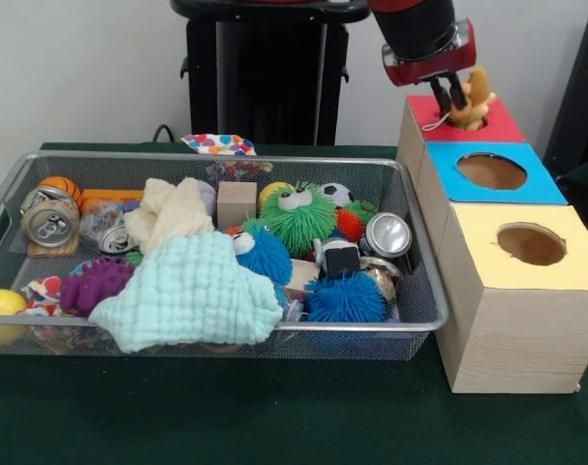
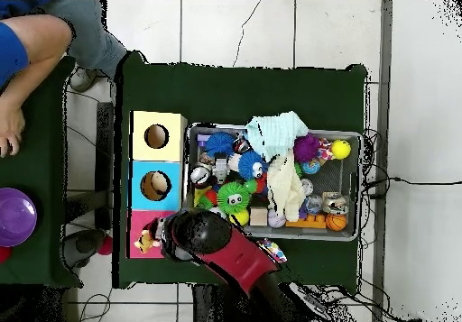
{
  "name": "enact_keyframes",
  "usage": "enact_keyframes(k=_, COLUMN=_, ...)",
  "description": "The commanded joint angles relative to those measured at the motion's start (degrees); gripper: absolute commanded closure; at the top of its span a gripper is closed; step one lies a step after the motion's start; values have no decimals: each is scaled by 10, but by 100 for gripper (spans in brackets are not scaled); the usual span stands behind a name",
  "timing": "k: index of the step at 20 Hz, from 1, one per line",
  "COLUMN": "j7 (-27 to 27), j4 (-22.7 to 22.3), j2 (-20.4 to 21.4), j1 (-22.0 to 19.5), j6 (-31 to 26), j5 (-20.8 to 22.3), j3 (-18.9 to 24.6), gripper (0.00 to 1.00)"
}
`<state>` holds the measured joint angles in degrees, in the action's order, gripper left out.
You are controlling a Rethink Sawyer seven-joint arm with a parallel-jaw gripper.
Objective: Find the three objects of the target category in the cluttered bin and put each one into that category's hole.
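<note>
In the front view, the bin [image 1: 424, 300] sits on the green surface [image 1: 274, 417], heaped with a mint cloth [image 1: 192, 295], blue puffer balls [image 1: 344, 298], a green googly-eyed one [image 1: 298, 215] and crushed cans [image 1: 49, 225]. No tiger and no pale yellow plush show on top, so expect to dig under the cloths for what remains.

To the right stands the row of wooden boxes: yellow face [image 1: 521, 247] first, then blue [image 1: 489, 172], then the red one with the hole [image 1: 460, 120] farthest back. There the gripper [image 1: 454, 97] hangs over the red face, its fingers closed on a tan plush animal [image 1: 476, 97] that looks already partly down in the opening.

You are at the drop. Keep the toy centred over the hole, because a soft body can catch on the rim and sit there. Lower until most of it is below the face, then spread the fingers fully and lift straight up, so nothing drags it back out. The overhead view shows the toy [image 2: 150, 238] on the pink-red square beside the arm.
</note>
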<state>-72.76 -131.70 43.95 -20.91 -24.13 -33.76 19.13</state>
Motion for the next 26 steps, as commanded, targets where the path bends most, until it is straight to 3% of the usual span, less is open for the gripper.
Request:
enact_keyframes(k=1, j7=-93, j4=79, j2=-67, j1=33, j6=71, j5=57, j3=-72, gripper=100)
enact_keyframes(k=5, j7=-119, j4=85, j2=-74, j1=43, j6=94, j5=54, j3=-85, gripper=100)
enact_keyframes(k=16, j7=-135, j4=91, j2=-80, j1=63, j6=88, j5=44, j3=-105, gripper=100)
enact_keyframes(k=21, j7=-166, j4=115, j2=-53, j1=80, j6=-68, j5=48, j3=-138, gripper=100)
enact_keyframes(k=26, j7=-181, j4=118, j2=-21, j1=72, j6=-123, j5=34, j3=-133, gripper=100)
